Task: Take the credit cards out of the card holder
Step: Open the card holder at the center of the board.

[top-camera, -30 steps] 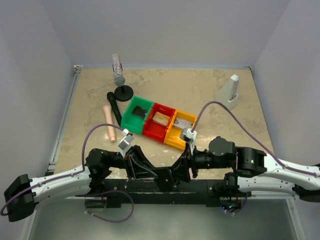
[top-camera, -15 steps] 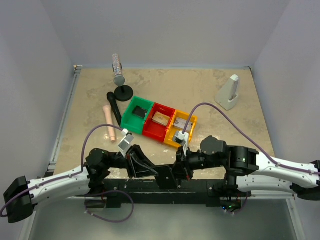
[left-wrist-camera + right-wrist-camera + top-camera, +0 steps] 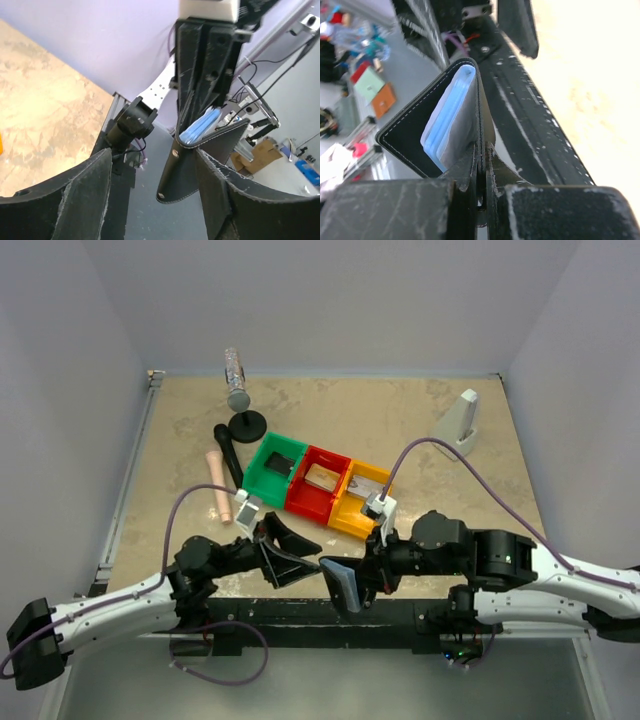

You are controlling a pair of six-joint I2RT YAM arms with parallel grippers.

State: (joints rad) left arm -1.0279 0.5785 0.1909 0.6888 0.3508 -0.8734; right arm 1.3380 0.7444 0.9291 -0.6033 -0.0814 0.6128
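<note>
The black card holder [image 3: 342, 586] hangs partly open above the near table edge, between the two arms. My right gripper [image 3: 364, 578] is shut on one of its panels [image 3: 481, 131]. Blue credit cards [image 3: 448, 127] sit in its inner pocket, their edges showing [image 3: 201, 129]. My left gripper [image 3: 290, 556] stands open just left of the holder. Its fingers [image 3: 84, 200] point at the holder, and no pad clearly touches it. The left wrist view shows the right gripper [image 3: 206, 107] reaching down from above.
Green [image 3: 262, 480], red [image 3: 303, 502] and yellow [image 3: 350, 524] bins sit in a row mid-table, each with a flat item inside. At the back left are a black stand [image 3: 247, 424], a grey cylinder [image 3: 236, 380] and a pink stick [image 3: 219, 486]. A white wedge [image 3: 459, 426] stands back right.
My right gripper came in and shut on the card holder. My left gripper, which held it before, has opened and let go. The holder now hangs from the right gripper alone, spread partly open.
</note>
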